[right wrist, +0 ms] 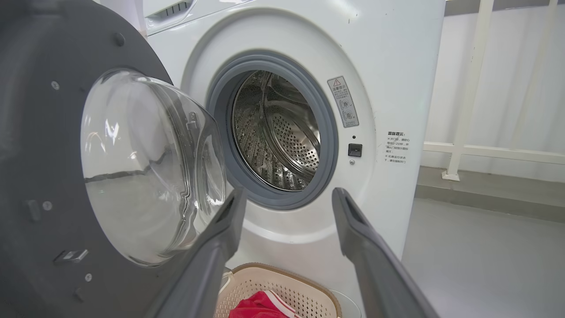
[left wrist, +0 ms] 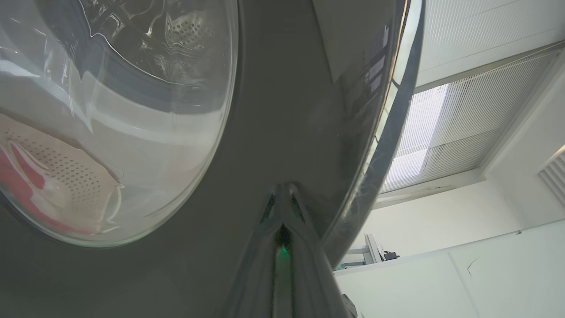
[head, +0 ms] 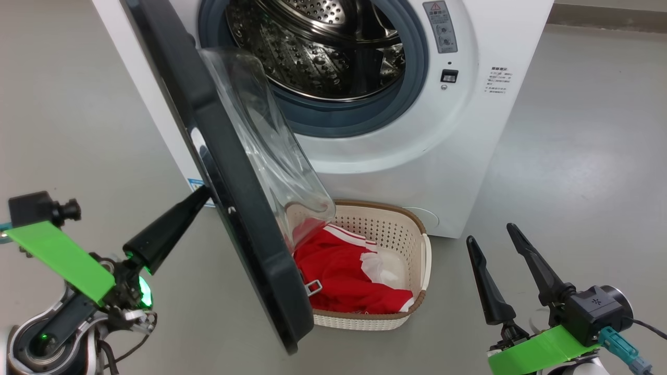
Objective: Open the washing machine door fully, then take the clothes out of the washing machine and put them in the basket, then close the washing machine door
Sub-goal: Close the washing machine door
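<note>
Foreground: left gripper (head: 206,190), jaws shut tight and holding nothing, tip touching the glossy black outer rim of the washing machine door (head: 234,208); right gripper (head: 491,233), jaws spread wide and empty, hovering over the grey floor (head: 573,182). Behind the partly swung door, basket (head: 388,229) on the floor just before the machine's front, red-and-white clothes (head: 338,271) piled inside. Beyond, white washing machine (head: 469,130), grey rubber ring (head: 338,117) framing the perforated steel drum (head: 312,57), mouth uncovered.
</note>
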You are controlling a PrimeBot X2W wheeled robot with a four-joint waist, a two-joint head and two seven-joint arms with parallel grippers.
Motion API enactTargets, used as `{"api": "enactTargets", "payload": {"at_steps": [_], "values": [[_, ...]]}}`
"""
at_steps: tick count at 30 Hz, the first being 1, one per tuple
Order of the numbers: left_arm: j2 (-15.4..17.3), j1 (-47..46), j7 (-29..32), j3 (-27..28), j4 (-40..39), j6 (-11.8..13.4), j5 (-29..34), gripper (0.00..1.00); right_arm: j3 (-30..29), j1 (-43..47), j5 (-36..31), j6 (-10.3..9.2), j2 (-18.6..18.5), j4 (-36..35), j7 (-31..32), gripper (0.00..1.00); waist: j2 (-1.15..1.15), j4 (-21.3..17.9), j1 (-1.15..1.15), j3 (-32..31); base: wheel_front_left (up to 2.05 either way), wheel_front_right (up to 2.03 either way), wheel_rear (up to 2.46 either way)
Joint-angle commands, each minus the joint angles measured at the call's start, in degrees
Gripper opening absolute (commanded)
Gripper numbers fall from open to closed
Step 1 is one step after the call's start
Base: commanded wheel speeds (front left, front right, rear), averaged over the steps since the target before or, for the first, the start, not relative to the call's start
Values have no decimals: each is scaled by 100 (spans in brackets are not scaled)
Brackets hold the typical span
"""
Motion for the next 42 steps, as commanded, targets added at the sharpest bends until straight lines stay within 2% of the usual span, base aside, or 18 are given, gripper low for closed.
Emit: {"api": "enactTargets", "payload": {"at_steps": [1,6,7,8,9,10,15,19,20,22,25,32,36,42], "values": [[89,-38,-48,150,-172,37,-108,0,125,-199,26,36,0,-137,-38,100,0,-16,0,2,0,0,0],[89,36,-255,250,-150,10,-109,0,109,-195,19,36,0,-143,-38,100,0,-27,0,14,0,0,0],[89,65,-291,268,-146,-20,-92,14,104,-188,17,36,0,-145,-38,100,0,-23,0,11,0,0,0],[89,98,-338,288,-144,-53,-65,42,98,-180,14,36,0,-143,-38,100,0,-18,0,7,0,0,0],[98,135,-385,302,-143,-93,-17,84,96,-173,10,36,0,-138,-38,100,0,-14,0,4,0,0,0],[125,177,-439,309,-141,-137,62,100,102,-170,6,36,0,-132,-38,100,0,-11,0,1,0,0,0],[283,314,-949,356,-131,-546,659,100,176,-164,35,36,0,-91,-38,100,0,10,0,-43,0,0,0],[620,492,-1624,213,-90,-1086,1720,100,219,-154,49,36,0,-74,-38,100,0,21,0,-86,0,0,0],[620,492,-1624,213,-90,-1086,1720,100,219,-154,49,36,0,-74,-38,100,0,21,0,-86,0,0,0],[724,556,-2097,153,-96,-1388,2240,100,224,-149,50,36,0,-63,-38,100,0,26,0,-103,0,0,0],[858,714,-2874,-130,-57,-1635,3122,100,226,-136,47,36,0,-50,-38,100,0,32,0,-134,0,0,0],[1093,1057,-4620,-746,196,-1745,4642,100,323,-117,103,36,0,-28,-38,100,0,3,0,-215,0,0,0],[1285,1255,-5464,-1104,426,-1758,5140,100,351,-123,76,36,1,-42,-38,100,0,-41,0,-214,0,0,0],[1482,1429,-5867,-1437,701,-1762,5379,100,296,-84,40,36,1,-43,-38,100,0,-76,0,-240,0,0,0]]}}
